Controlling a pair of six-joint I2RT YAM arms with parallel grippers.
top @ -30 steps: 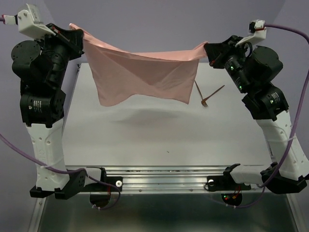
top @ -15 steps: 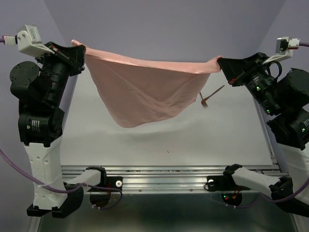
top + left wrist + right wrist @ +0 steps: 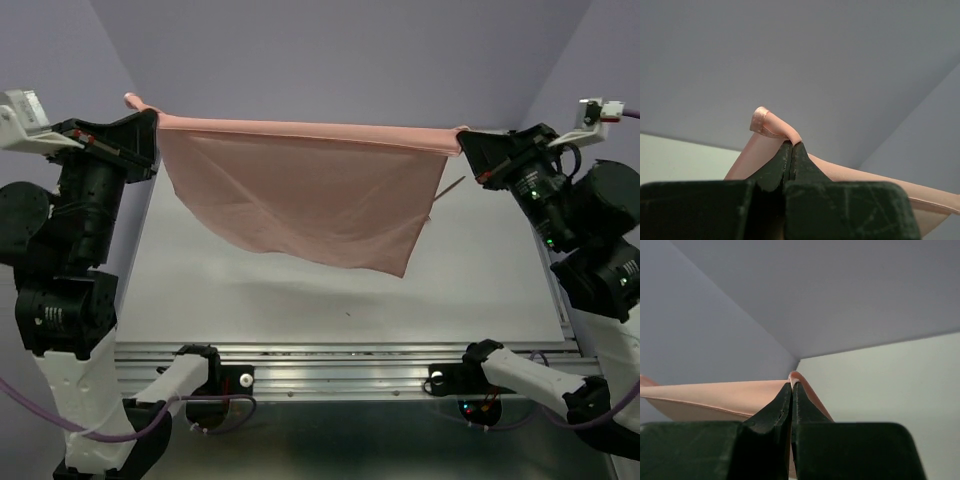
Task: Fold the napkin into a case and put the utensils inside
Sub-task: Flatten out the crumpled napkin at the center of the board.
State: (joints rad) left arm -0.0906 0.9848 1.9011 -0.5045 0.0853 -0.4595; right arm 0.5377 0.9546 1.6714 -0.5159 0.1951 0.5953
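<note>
The salmon-pink napkin hangs in the air above the table, its top edge pulled straight between my two grippers. My left gripper is shut on the top left corner, and a bit of hem pokes past the closed tips. My right gripper is shut on the top right corner, with the cloth running off to the left of it. Of the utensils, only a thin reddish-brown stick shows past the napkin's right edge; the rest is hidden behind the cloth.
The white table lies below the hanging cloth, with a metal rail along its near edge. Purple walls close in the back and both sides. The arm bases stand along this rail.
Both grippers have moved apart, drawing the sagging top edge taut. The cloth now hangs flatter and wider and covers most of the utensils, which showed beside it before.
</note>
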